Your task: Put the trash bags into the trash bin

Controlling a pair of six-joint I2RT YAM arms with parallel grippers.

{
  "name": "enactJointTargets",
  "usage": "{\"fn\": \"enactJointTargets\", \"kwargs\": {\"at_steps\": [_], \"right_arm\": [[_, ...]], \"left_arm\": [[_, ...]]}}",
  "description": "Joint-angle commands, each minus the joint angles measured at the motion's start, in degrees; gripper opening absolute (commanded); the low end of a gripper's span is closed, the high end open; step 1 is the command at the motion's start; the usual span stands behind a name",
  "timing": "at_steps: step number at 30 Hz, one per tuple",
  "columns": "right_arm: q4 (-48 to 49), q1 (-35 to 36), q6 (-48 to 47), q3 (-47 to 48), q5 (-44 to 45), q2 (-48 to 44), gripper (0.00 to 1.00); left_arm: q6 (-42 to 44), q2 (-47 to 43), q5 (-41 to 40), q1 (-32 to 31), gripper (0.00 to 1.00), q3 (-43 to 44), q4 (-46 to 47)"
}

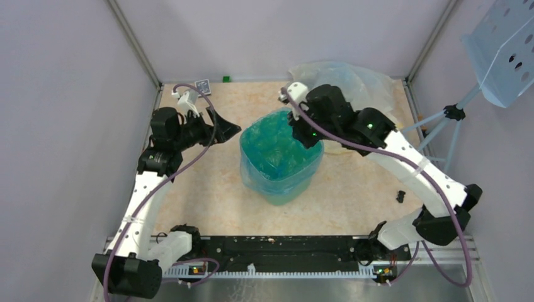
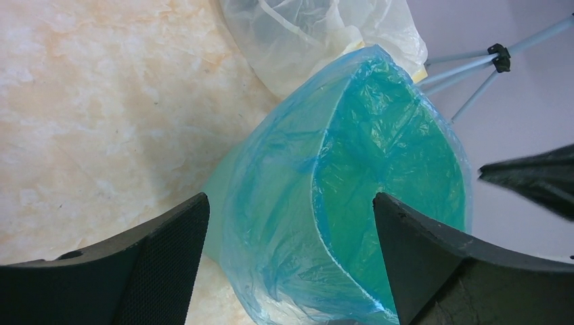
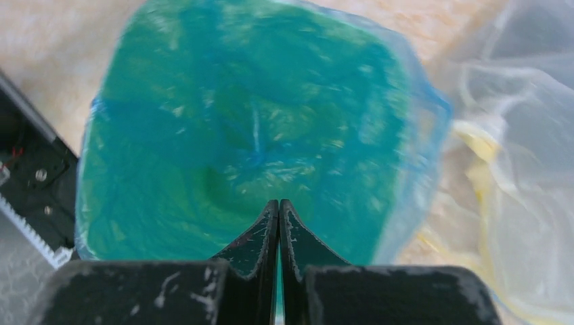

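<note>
The mint-green trash bin (image 1: pixel 281 197) stands upright at the table's middle. The blue trash bag (image 1: pixel 277 151) lines its inside and drapes over the rim and down the outside walls. My left gripper (image 1: pixel 230 130) is open and empty, just left of the bin at rim height. In the left wrist view the gripper (image 2: pixel 290 198) frames the bag-covered rim (image 2: pixel 318 203) without touching it. My right gripper (image 1: pixel 302 133) is shut with nothing seen between its jaws. It hovers over the bin's far right rim. In the right wrist view it (image 3: pixel 279 203) points down into the bag-lined inside (image 3: pixel 237 122).
A larger clear yellowish plastic bag (image 1: pixel 352 75) lies behind the bin at the back right; it also shows in the wrist views (image 2: pixel 304 34) (image 3: pixel 521 169). A pale-blue perforated panel (image 1: pixel 507 50) on a tripod (image 1: pixel 450 113) stands in front of the right wall. A small black piece (image 1: pixel 401 196) lies at the right.
</note>
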Motion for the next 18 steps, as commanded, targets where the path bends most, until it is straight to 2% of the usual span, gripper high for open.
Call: {"fn": "enactJointTargets", "kwargs": {"at_steps": [1, 9, 12, 18], "right_arm": [[1.44, 3.98, -11.27, 0.29, -8.38, 6.15, 0.0], [-5.15, 3.99, -13.43, 0.64, -13.78, 16.88, 0.0], [-2.9, 3.59, -13.65, -4.17, -16.33, 17.04, 0.0], [1.7, 0.11, -12.31, -12.3, -21.21, 16.53, 0.0]], "left_arm": [[-1.06, -0.63, -1.82, 0.24, 0.96, 0.71, 1.98], [-1.6, -2.2, -9.6, 0.37, 0.99, 0.62, -3.1], [-1.52, -3.6, -11.28, 0.37, 0.99, -0.81, -3.77], [-2.32, -4.81, -9.54, 0.44, 0.99, -3.76, -2.6]]}}
